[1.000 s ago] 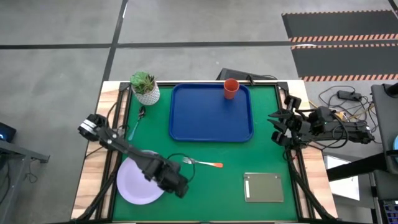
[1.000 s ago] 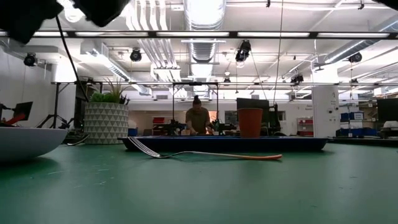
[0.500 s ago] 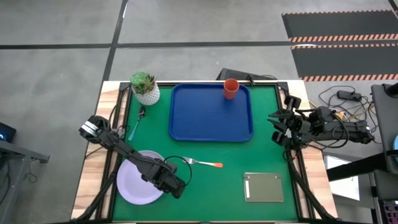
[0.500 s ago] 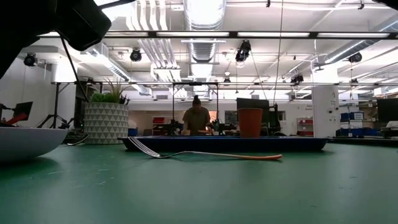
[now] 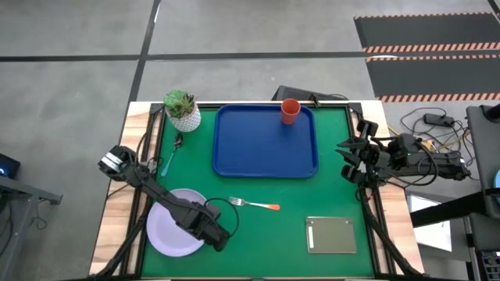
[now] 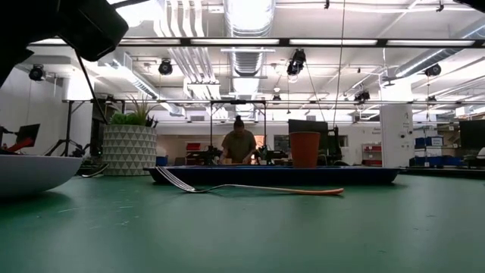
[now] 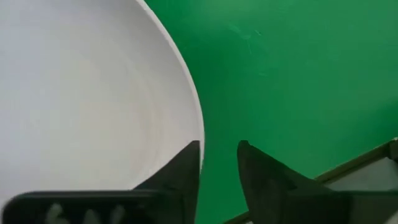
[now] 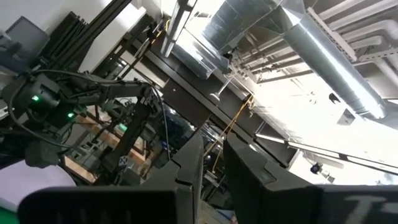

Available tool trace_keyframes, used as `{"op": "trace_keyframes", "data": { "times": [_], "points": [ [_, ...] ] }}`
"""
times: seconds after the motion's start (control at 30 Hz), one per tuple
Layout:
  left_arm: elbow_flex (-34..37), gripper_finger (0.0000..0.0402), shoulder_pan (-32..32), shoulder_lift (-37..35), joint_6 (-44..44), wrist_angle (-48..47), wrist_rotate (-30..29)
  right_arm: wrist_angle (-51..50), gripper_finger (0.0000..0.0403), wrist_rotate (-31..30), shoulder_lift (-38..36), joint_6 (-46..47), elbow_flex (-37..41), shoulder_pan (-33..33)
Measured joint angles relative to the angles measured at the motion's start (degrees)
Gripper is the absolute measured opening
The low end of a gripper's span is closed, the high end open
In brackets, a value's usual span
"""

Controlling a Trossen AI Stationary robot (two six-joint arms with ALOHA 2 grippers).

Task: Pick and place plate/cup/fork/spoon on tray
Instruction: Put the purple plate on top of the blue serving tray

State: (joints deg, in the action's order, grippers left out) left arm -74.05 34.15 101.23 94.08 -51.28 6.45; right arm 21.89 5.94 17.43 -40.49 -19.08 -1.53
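The lavender plate (image 5: 172, 234) lies near the table's front left corner. My left gripper (image 7: 219, 149) is open at the plate's right rim (image 7: 193, 106), pointing down, one finger over the rim and the other over the green table. The fork (image 5: 254, 204) lies flat right of the plate. The spoon (image 5: 170, 156) lies by the left edge. The orange cup (image 5: 290, 111) stands upright in the blue tray's (image 5: 266, 156) far right corner. My right gripper (image 5: 344, 160) waits at the table's right edge, fingers a little apart on nothing. My left gripper comes at the plate's right rim (image 7: 198, 134) from above with its fingers apart. One fingertip (image 7: 189, 158) lies over the rim. I cannot tell whether it touches the plate, which rests flat on the table.
A white pot with a green plant (image 5: 181, 109) stands at the far left corner. A grey flat slab (image 5: 331, 234) lies near the front right. A person (image 6: 242, 144) stands in the room beyond the table. Bare green surface stretches between fork and slab.
My left gripper has drifted a little toward the table's left and near edges, closer over the plate's right rim. The plate, fork, cup and my right arm have stayed put.
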Motion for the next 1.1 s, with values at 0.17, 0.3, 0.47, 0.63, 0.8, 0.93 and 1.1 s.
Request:
{"op": "trace_keyframes", "data": {
  "times": [0.17,0.3,0.47,0.63,0.8,0.93,1.1],
  "points": [
    [3.07,0.0126,0.03,0.00,0.43,1.18,0.05,-0.09,0.0052,-0.01,0.00,-0.02,0.00,0.01],
    [5.29,0.0121,0.02,0.00,0.13,5.01,0.22,-0.11,0.0052,-0.01,0.00,-0.02,0.00,0.02],
    [6.91,0.0116,-0.02,0.00,0.09,10.34,0.22,-0.13,0.0052,-0.01,0.00,-0.02,0.01,0.01],
    [8.30,0.0116,-0.02,0.00,0.10,9.85,0.22,-0.15,0.0052,-0.03,0.00,-0.02,0.01,-0.01],
    [8.55,0.0115,-0.02,0.00,0.07,10.19,-0.10,-0.15,0.0052,-0.03,0.00,-0.04,-0.01,0.00],
    [9.19,0.0094,-0.02,0.00,0.07,10.22,-0.15,-0.17,0.0052,-0.03,0.00,-0.03,0.01,0.00],
    [9.41,0.0034,-0.02,-0.01,0.09,10.32,-0.09,-0.20,0.0052,-0.05,0.00,-0.04,0.01,0.00]
  ]
}}
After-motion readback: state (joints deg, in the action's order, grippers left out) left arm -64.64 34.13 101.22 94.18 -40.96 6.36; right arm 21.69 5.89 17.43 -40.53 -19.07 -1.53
